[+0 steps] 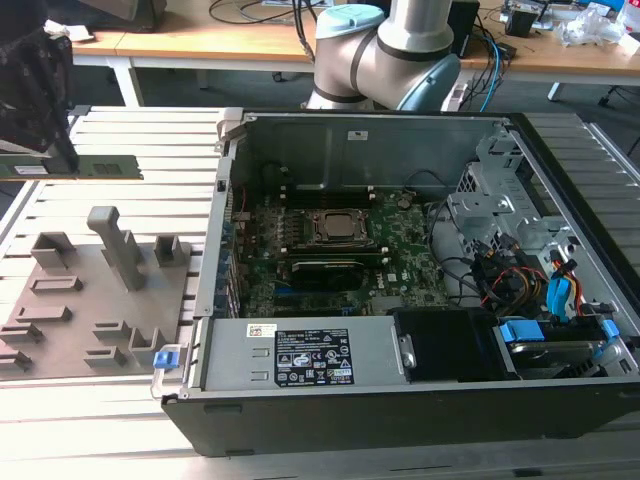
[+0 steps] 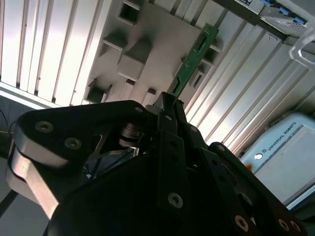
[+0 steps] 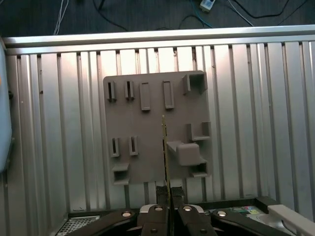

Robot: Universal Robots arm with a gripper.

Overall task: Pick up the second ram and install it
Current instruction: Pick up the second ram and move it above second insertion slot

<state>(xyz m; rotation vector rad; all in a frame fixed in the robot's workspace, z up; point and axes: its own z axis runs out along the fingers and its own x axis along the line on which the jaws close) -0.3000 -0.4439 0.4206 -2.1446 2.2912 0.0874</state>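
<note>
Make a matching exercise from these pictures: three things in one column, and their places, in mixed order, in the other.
1. thin green ram stick
2. grey plastic tray
3. open black computer case

a. lies flat at the exterior view's left
b. holds the green motherboard
c. clamped in the black gripper

Pairs: 1-c, 2-a, 3-b.

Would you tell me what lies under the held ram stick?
Under the ram stick lies the grey tray on the slatted table. The gripper hides the stick's clamped part.
</note>
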